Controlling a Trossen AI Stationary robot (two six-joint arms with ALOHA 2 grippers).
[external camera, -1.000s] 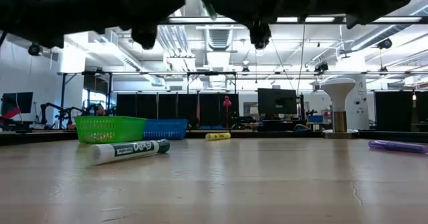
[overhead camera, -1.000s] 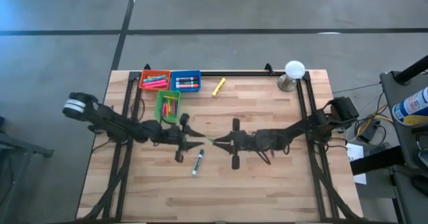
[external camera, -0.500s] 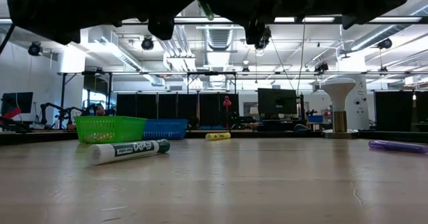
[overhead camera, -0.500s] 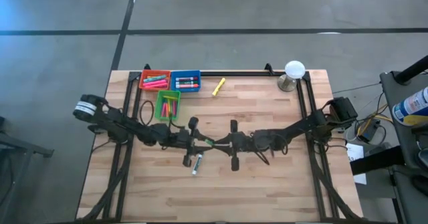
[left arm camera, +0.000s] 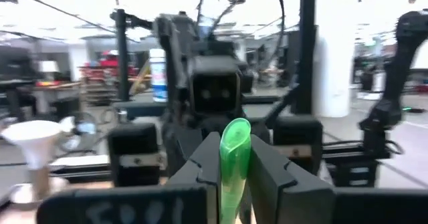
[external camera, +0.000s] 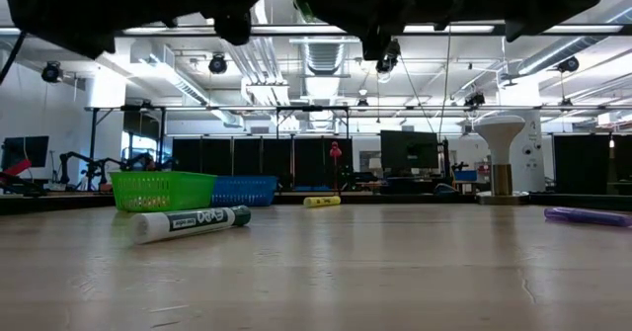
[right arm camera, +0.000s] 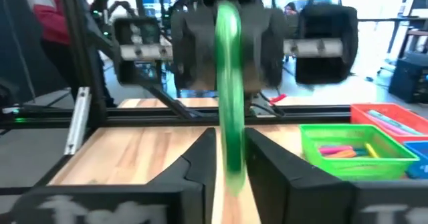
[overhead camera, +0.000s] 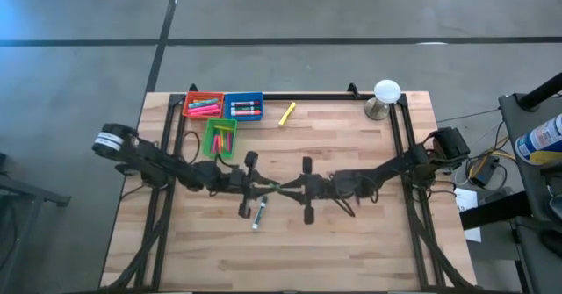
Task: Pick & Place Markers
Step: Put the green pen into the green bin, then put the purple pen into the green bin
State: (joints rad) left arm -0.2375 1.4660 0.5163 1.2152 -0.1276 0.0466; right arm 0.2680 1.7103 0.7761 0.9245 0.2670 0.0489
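Since a second ago, my left hand (overhead camera: 262,187) has advanced to meet my right hand (overhead camera: 293,188) above the middle of the surface (overhead camera: 351,241), and its fingers have closed from wide apart onto the green marker (overhead camera: 277,187). Both wrist views show the marker between narrow jaws: my left fingers (left arm camera: 200,170) flank one end, my right fingers (right arm camera: 200,160) the other. It is thus held upright in mid-air between the two hands, probably a hand-over so that the arm nearer the bins can carry it; my right jaws seem to be just starting to ease.

Directly beneath and slightly in front of my left hand lies a white-barrelled marker (overhead camera: 260,213), not yet collected. Further out from the left hand stands the green bin (overhead camera: 221,139), holding pink, orange and yellow markers. Beyond it, side by side, are the red bin (overhead camera: 203,106), with pink and green markers, and the blue bin (overhead camera: 244,107), with white-barrelled ones. Just beside the blue bin a yellow marker (overhead camera: 287,113) lies loose. Farthest off stands a white dome-topped stand (overhead camera: 385,98).
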